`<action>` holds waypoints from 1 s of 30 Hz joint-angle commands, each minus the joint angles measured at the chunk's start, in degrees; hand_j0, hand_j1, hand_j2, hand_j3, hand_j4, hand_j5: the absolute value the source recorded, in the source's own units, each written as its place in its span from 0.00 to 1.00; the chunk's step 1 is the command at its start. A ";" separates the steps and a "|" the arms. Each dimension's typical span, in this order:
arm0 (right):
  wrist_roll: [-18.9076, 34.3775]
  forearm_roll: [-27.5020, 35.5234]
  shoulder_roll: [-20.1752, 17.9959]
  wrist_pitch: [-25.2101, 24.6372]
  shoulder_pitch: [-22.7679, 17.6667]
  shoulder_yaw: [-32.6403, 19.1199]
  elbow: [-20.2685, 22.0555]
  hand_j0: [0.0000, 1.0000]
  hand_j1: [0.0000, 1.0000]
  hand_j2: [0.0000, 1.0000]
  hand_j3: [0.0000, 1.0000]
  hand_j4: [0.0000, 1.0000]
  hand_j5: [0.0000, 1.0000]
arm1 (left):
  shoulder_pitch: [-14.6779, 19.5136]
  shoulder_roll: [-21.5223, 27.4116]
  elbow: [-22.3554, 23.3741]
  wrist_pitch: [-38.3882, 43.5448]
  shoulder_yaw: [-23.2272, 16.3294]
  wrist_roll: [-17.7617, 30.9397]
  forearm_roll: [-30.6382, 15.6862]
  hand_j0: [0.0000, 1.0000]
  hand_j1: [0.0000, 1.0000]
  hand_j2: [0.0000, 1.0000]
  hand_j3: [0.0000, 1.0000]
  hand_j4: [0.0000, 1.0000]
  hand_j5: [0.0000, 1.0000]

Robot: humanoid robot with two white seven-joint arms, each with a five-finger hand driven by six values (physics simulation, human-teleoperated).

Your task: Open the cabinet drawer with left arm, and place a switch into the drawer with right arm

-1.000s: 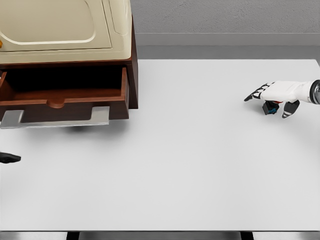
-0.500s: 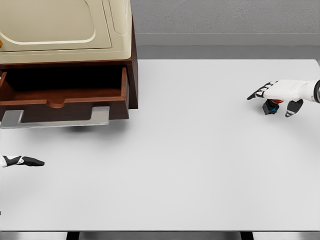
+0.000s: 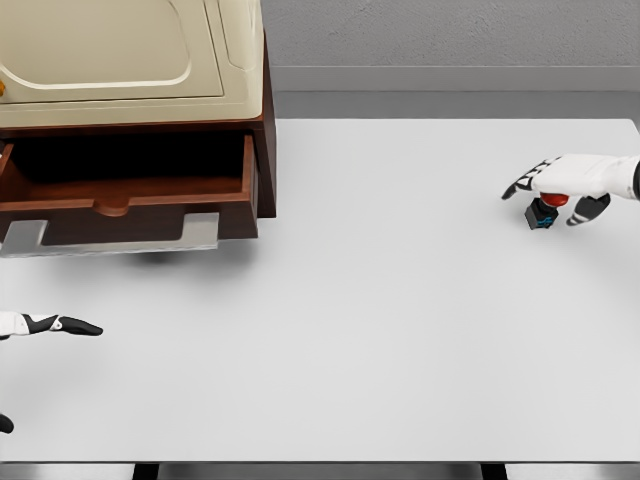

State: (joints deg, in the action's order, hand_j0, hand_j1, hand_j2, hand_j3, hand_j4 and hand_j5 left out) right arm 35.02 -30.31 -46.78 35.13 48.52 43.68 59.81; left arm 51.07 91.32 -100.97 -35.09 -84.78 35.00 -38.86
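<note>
The brown cabinet [image 3: 266, 130] stands at the table's back left, and its drawer [image 3: 170, 192] is pulled out, showing a dark hollow inside. A flat silver handle [image 3: 112, 238] runs along the drawer front. The switch [image 3: 542, 215], a small dark block with a red top and blue marks, sits on the table at the far right. My right hand [image 3: 550, 197] hovers right over it, fingers stretched to the left and thumb down beside it, not closed around it. My left hand [image 3: 40, 365] shows at the lower left edge, below the drawer, with spread fingers holding nothing.
A cream-coloured appliance [image 3: 120, 50] rests on top of the cabinet. The white table [image 3: 380, 320] stretches between drawer and switch; its front edge runs along the bottom of the view and a grey wall stands behind it.
My left hand has come further into view from the left edge, moving right. The right hand has shifted slightly right and curled its thumb closer to the switch. The drawer has not moved.
</note>
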 commanded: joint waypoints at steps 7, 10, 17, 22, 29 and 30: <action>-0.02 0.34 -0.07 -0.13 0.00 -0.26 -0.22 0.75 0.75 0.75 0.75 0.75 0.75 | 0.00 0.00 -0.02 0.09 0.05 0.00 -0.43 1.00 1.00 1.00 1.00 1.00 1.00; -0.02 0.34 -0.07 -0.13 0.00 -0.26 -0.57 0.74 0.74 0.74 0.74 0.74 0.74 | 0.00 0.00 -0.02 0.09 0.05 0.00 -0.43 1.00 1.00 1.00 1.00 1.00 1.00; -0.02 0.43 -0.07 -0.13 0.00 -0.44 -0.66 0.62 0.62 0.62 0.62 0.62 0.62 | 0.00 0.00 -0.02 0.09 0.05 0.00 -0.43 1.00 1.00 1.00 1.00 1.00 1.00; -0.02 0.52 0.02 -0.13 0.00 -0.44 -1.36 0.56 0.56 0.56 0.56 0.56 0.56 | 0.00 0.00 -0.02 0.09 0.05 0.00 -0.43 1.00 1.00 1.00 1.00 1.00 1.00; -0.02 0.69 0.02 -0.13 0.00 -0.61 -1.36 0.44 0.44 0.44 0.44 0.44 0.44 | 0.00 0.00 -0.02 0.09 0.05 0.00 -0.34 1.00 1.00 1.00 1.00 1.00 1.00; -0.02 0.69 0.02 -0.13 0.00 -1.32 -1.36 0.44 0.44 0.44 0.44 0.44 0.44 | 0.00 0.00 -0.02 0.09 0.05 0.00 -0.34 1.00 1.00 1.00 1.00 1.00 1.00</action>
State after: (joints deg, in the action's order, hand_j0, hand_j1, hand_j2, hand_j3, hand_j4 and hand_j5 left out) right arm 35.03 -29.92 -46.70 35.14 48.52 42.95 58.46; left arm 51.07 91.30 -100.97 -35.10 -84.75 35.00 -38.77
